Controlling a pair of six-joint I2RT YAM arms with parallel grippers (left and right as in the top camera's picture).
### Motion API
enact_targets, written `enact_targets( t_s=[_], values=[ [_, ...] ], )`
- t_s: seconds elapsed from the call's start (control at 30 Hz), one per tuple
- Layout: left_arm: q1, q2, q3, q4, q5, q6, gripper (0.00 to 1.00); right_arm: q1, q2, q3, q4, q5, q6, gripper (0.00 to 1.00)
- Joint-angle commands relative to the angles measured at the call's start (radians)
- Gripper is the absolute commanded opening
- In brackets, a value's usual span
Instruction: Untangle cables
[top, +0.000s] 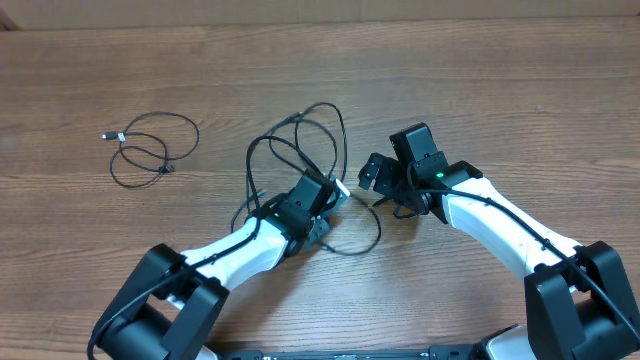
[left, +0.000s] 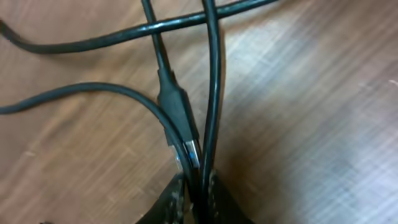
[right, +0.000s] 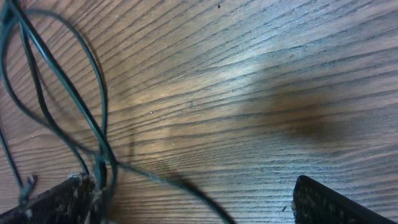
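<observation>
A tangle of thin black cables (top: 300, 150) loops at the table's middle. My left gripper (top: 333, 197) sits at the tangle's lower right edge. In the left wrist view its jaws (left: 198, 190) are shut on two cable strands (left: 214, 93), with a silver-tipped connector plug (left: 179, 115) lying right at the jaws. My right gripper (top: 385, 188) is just right of the tangle. In the right wrist view it is open (right: 193, 202), with thin strands (right: 74, 99) running by its left finger and one between the fingers. A separate small coiled cable (top: 150, 150) lies at the left.
The separate cable's silver plug (top: 107, 135) points left. The bare wooden table (top: 500, 80) spreads on all sides. Both white arms (top: 500, 230) reach in from the front edge.
</observation>
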Motion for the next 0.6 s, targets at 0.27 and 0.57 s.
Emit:
enact_targets(
  t_s=[0.27, 0.57],
  values=[
    [0.039, 0.024, -0.020, 0.211, -0.010, -0.013, 0.13, -0.001, 0.005, -0.002, 0.003, 0.000, 0.001, 1.00],
    [0.167, 0.022, 0.027, 0.196, 0.041, -0.070, 0.80, -0.001, 0.005, -0.002, 0.003, 0.000, 0.001, 1.00]
  ],
)
